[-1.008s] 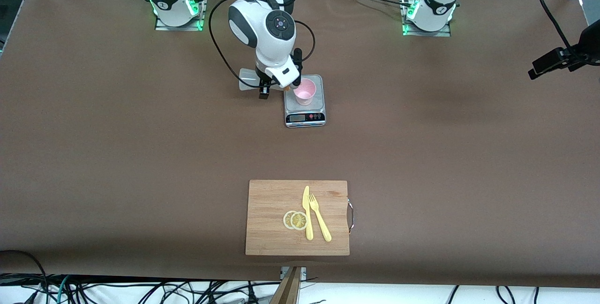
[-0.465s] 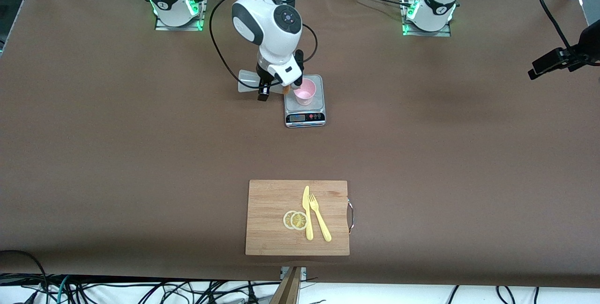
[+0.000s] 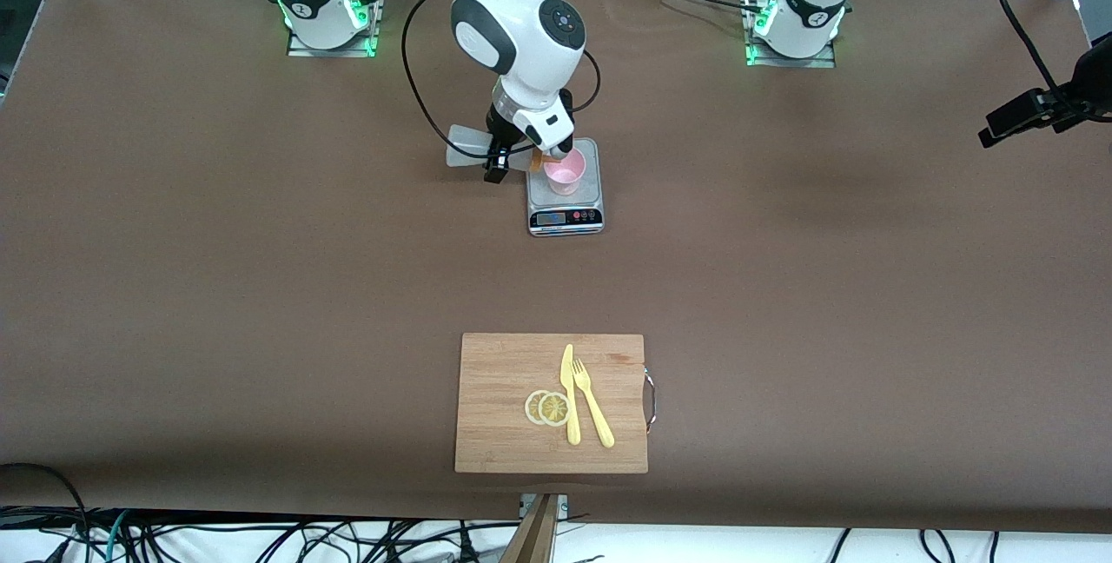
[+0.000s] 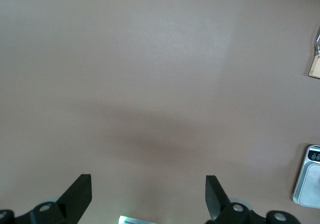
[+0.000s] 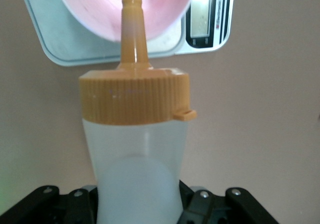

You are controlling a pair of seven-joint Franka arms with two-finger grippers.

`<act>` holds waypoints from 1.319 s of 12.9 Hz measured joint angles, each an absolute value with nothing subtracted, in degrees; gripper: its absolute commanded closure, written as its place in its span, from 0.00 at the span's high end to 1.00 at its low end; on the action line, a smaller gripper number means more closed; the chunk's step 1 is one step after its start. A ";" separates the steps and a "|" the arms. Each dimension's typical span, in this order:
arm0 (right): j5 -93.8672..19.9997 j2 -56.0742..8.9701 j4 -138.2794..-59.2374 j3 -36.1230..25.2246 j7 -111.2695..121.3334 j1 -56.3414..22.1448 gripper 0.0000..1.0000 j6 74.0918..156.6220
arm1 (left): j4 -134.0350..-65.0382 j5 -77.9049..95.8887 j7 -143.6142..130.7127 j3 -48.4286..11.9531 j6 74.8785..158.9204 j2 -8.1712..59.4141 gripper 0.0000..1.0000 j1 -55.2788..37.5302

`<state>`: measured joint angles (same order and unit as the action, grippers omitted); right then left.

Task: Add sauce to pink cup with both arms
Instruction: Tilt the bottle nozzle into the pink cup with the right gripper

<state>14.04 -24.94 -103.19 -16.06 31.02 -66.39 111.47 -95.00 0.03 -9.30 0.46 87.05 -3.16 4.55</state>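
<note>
Right gripper (image 5: 137, 206) clamped on translucent whitish squeeze bottle with orange cap (image 5: 134, 134). I saw bottle's long axis run crosswise to jaws, nozzle tip over pale pink tapered cup (image 3: 565, 172) on grey scale (image 3: 565, 217). Left gripper (image 4: 148, 196) waited, fingers spread, empty, over bare table.

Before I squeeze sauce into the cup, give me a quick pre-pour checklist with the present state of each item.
1. Right gripper clamped on the sauce bottle: ok.
2. Bottle tipped with its orange nozzle aimed over the pink cup: ok.
3. Cup upright on the scale: ok.
4. Nozzle tip inside the cup's rim, not just over the platform: cannot tell; the wrist view shows it against the cup's opening, but height is unclear.
5. Left gripper open over bare table, waiting away from the cup: ok.
6. Sauce already flowing: cannot tell.
</note>
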 measured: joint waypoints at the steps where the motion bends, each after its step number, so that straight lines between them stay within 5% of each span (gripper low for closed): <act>1: 14.42 -25.47 -102.17 -16.06 30.31 -66.63 0.00 110.12 | -95.00 0.03 -9.30 0.46 87.05 -3.16 1.00 4.55; 17: 16.82 -27.20 -98.12 -16.13 29.07 -68.39 0.00 104.22 | -95.00 0.03 -9.30 0.46 87.05 -3.16 1.00 4.55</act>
<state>16.82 -27.20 -98.12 -16.13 29.07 -68.39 104.22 -95.00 0.03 -9.30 0.46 87.05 -3.16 4.55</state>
